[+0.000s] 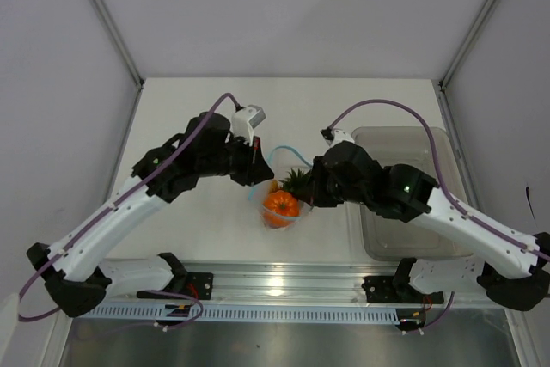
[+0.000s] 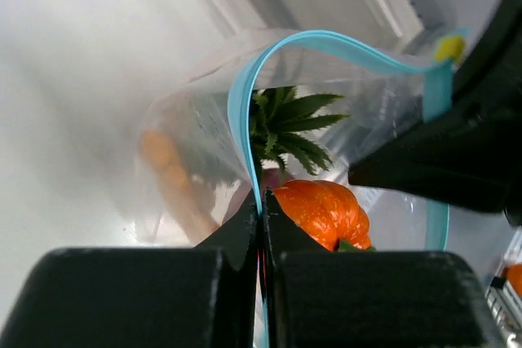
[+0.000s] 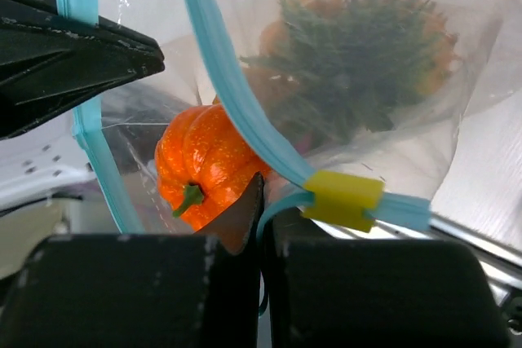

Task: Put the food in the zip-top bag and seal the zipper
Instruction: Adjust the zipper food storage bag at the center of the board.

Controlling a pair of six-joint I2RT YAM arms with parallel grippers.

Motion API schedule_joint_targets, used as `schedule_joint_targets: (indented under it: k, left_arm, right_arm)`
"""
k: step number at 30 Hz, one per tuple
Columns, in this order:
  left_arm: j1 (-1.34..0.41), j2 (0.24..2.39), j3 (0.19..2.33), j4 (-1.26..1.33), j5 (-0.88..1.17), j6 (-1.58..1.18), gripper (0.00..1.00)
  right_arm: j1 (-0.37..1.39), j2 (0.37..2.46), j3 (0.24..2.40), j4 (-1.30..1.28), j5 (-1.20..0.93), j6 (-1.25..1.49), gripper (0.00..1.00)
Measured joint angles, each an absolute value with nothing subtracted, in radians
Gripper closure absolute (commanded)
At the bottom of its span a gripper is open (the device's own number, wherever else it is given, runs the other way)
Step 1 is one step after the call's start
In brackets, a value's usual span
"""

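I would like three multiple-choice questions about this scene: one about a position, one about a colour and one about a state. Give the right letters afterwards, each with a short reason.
1. In the top view, where is the grey bin relative to the zip-top bag?
A. left of it
B. right of it
C. behind it

2. Which colour is the slider on the zipper?
A. yellow
B. red
C. black

3. What is the state of the bag's mouth?
A. sealed flat
B. open, with nothing holding it
C. open, with the left gripper and the right gripper each pinching the zipper

Answers:
1 B: the bin lies at the right of the view and the bag is in the middle.
2 A: the right wrist view shows a yellow clip on the teal strip.
3 C: the strip arches apart between the two shut grippers, and the food shows inside.
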State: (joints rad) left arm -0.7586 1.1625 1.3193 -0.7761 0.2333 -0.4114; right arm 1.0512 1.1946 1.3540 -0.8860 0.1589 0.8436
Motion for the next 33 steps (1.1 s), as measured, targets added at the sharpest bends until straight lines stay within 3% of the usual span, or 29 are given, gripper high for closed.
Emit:
schedule_joint_targets:
  k: [7, 13, 17, 23, 27, 33]
  left_arm:
    - [-0.819, 1.089, 1.283, -0.765, 0.241, -0.403, 0.99]
    - [-0.819, 1.285, 1.208, -0.781, 0.165, -0.404, 0.99]
    - [-0.823, 1.297, 1.220, -0.851, 0.160, -0.409, 0.99]
    - [-0.853, 1.101, 1.401, -0.804, 0.197, -0.413, 0.99]
    - [-0.858, 1.024, 1.343, -0.742, 0.204, -0.421, 0.99]
    - [-0.858, 1.239, 1.263, -0.777, 0.194, -0.419, 0.99]
  right_arm:
    - [1.098, 1.107, 1.277, -0.876, 0.157, 0.911, 1.00]
    - [0.979, 1.181, 1.106, -0.876, 0.141, 0.910, 1.00]
    - [0.962, 1.219, 1.209, -0.982, 0.175, 0.881, 1.00]
    - [1.046, 1.184, 1.468, -0.990, 0.200, 0.854, 1.00]
    - [1.039, 1.115, 1.390, -0.906, 0.176, 0.852, 1.00]
    - [0.955, 1.238, 1.245, -0.931, 0.151, 0.841, 1.00]
